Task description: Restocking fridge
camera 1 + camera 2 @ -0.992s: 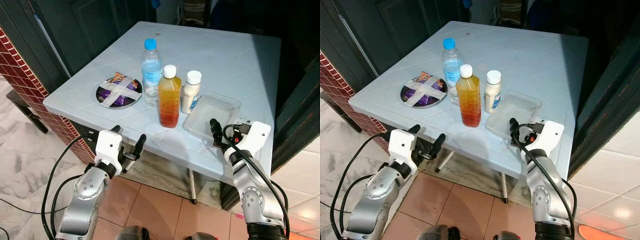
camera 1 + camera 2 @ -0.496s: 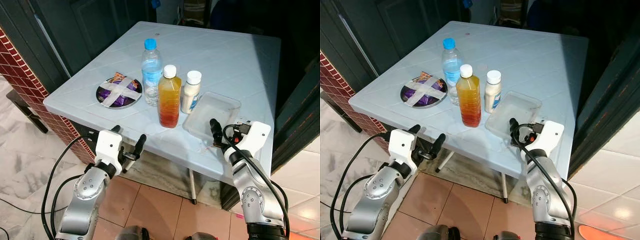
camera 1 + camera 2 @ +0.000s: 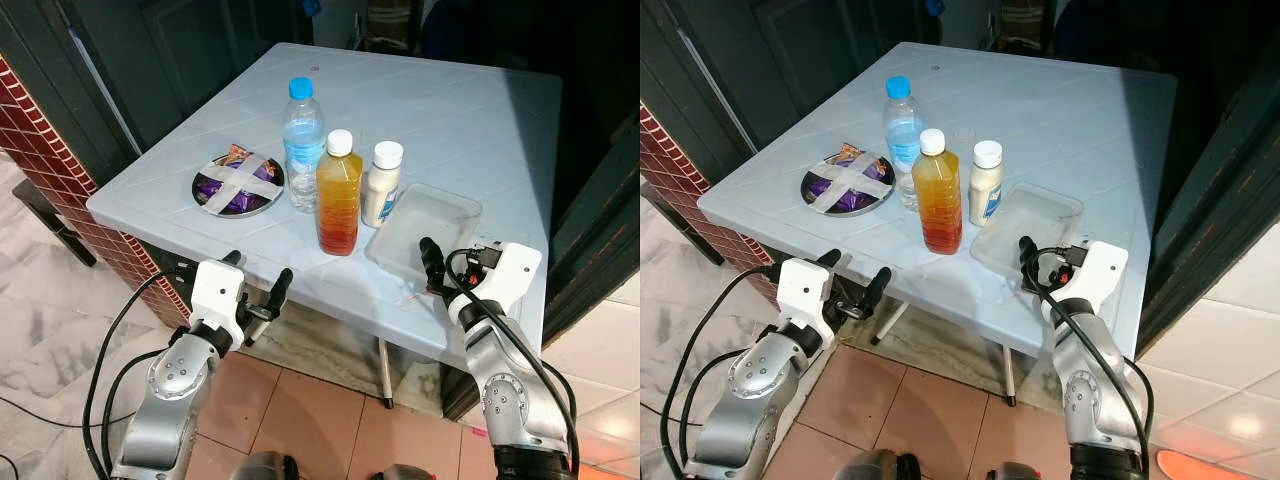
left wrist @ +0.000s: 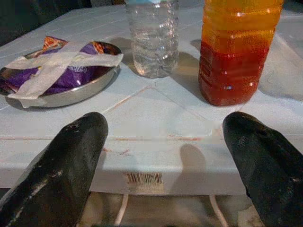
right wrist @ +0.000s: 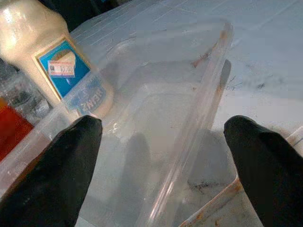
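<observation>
A pale blue plastic table is standing before me on a tiled floor, with a red brick wall running off at my nine o'clock. Three bottles are standing upright near the table's near edge, their long axes vertical and caps pointing up: a clear water bottle with a blue cap, an orange juice bottle darkening to red at its base, and a small cream bottle with a white cap and blue label. A clear shallow tray is lying just beside the cream bottle at its three o'clock, its long axis running away from me. A taped metal dish holding purple wrappers is sitting at the water bottle's nine o'clock. I am holding my left gripper just off the near edge, fingers spread wide. My right gripper is hovering over the tray's near end, fingers also wide apart.
</observation>
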Controlling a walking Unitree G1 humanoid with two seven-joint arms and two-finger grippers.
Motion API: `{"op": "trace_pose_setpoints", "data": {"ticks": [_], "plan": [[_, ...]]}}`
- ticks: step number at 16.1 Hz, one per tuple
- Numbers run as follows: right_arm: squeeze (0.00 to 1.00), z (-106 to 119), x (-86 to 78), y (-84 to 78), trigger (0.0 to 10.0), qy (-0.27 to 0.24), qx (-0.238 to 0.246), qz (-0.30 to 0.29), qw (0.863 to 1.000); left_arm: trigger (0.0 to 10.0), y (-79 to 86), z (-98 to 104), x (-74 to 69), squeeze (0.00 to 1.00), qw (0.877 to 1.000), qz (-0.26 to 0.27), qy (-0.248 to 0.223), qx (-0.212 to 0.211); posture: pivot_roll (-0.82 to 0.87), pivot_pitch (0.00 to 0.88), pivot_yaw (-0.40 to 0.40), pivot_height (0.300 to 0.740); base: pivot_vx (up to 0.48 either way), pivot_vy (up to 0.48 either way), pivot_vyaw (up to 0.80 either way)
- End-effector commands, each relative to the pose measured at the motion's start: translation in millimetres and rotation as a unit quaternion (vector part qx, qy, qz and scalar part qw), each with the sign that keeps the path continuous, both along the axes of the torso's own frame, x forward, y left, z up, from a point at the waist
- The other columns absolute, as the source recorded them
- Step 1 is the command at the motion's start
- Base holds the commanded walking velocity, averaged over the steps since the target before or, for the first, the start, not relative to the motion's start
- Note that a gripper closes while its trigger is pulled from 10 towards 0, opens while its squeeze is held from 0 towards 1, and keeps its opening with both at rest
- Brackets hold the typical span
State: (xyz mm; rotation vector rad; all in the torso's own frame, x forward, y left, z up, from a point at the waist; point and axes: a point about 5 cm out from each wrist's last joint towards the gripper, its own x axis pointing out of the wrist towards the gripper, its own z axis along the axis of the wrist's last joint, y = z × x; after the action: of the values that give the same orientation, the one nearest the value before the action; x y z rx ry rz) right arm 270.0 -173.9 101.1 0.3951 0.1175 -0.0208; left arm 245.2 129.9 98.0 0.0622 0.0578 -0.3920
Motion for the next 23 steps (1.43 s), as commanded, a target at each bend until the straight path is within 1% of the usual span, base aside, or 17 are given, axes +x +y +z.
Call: {"op": "trace_pose_setpoints", "data": {"ticks": [1,3,8,11,12,14,15,16,18,20,21,22,23], "plan": [[0.00,-3.5,-3.5,-2.8,10.0,0.004,0.031,-0.026,0.999,10.0,-0.7,-2.1,-1.5,0.00,1.000,0.001,0.000,0.009,-0.01,0.030,0.072,0.740,0.000,0.000,0.00],[0.00,-3.4,-7.2,-1.3,10.0,0.002,0.039,-0.026,0.999,10.0,-1.5,-2.1,-1.2,0.00,1.000,0.000,-0.001,0.010,-0.02,0.033,0.072,0.740,0.000,0.000,0.00],[0.00,0.2,-7.4,-4.2,10.0,-0.006,0.046,-0.036,0.998,10.0,-2.6,-1.6,0.5,0.00,1.000,0.001,-0.002,0.009,-0.02,0.036,0.073,0.740,0.000,0.000,0.00],[0.00,15.6,-7.7,10.9,10.0,-0.038,0.108,0.000,0.993,10.0,-2.7,-1.2,1.2,0.00,1.000,0.002,-0.004,0.009,-0.02,0.036,0.072,0.740,0.000,0.000,0.00],[0.00,18.5,-9.7,16.7,10.0,-0.040,0.141,0.017,0.989,10.0,-2.7,-1.2,1.3,0.00,1.000,0.002,-0.005,0.010,-0.02,0.036,0.072,0.740,0.000,0.000,0.00],[0.00,20.2,-16.0,21.1,10.0,-0.038,0.166,0.056,0.984,10.0,-2.8,-1.1,2.0,0.00,1.000,0.001,-0.006,0.010,-0.03,0.034,0.075,0.740,0.000,0.000,0.00],[0.00,18.0,-18.3,19.6,10.0,-0.032,0.167,0.061,0.983,10.0,-2.8,-1.0,2.2,0.00,1.000,0.001,-0.006,0.010,-0.03,0.034,0.077,0.740,0.000,0.000,0.00],[0.00,13.5,-22.0,15.0,10.0,-0.019,0.165,0.058,0.984,10.0,-2.9,-0.7,2.6,0.00,1.000,-0.001,-0.007,0.011,-0.03,0.034,0.077,0.740,0.000,0.000,0.00],[0.00,5.6,-27.6,11.4,10.0,0.008,0.159,0.053,0.986,10.0,-2.7,-0.6,3.5,0.00,1.000,-0.001,-0.008,0.011,-0.03,0.034,0.079,0.740,0.000,0.000,0.00],[0.00,3.0,-27.3,5.7,10.0,0.015,0.138,0.032,0.990,10.0,-3.6,-0.4,3.2,0.00,1.000,-0.003,-0.009,0.011,-0.03,0.035,0.081,0.740,0.000,0.000,0.00],[0.00,1.3,-24.9,0.6,10.0,0.020,0.125,0.010,0.992,10.0,-3.5,-0.5,3.1,0.00,1.000,-0.004,-0.009,0.012,-0.03,0.035,0.080,0.740,0.000,0.000,0.00],[0.00,-1.7,-23.6,3.4,10.0,0.039,0.141,0.021,0.989,10.0,-3.3,-0.5,3.1,0.00,1.000,-0.003,-0.009,0.012,-0.03,0.035,0.081,0.740,0.000,0.000,0.00],[0.00,-2.5,-24.0,5.7,10.0,0.046,0.147,0.030,0.988,10.0,-3.3,-0.5,3.0,0.00,1.000,-0.003,-0.009,0.012,-0.03,0.034,0.081,0.740,0.000,0.000,0.00]]}}
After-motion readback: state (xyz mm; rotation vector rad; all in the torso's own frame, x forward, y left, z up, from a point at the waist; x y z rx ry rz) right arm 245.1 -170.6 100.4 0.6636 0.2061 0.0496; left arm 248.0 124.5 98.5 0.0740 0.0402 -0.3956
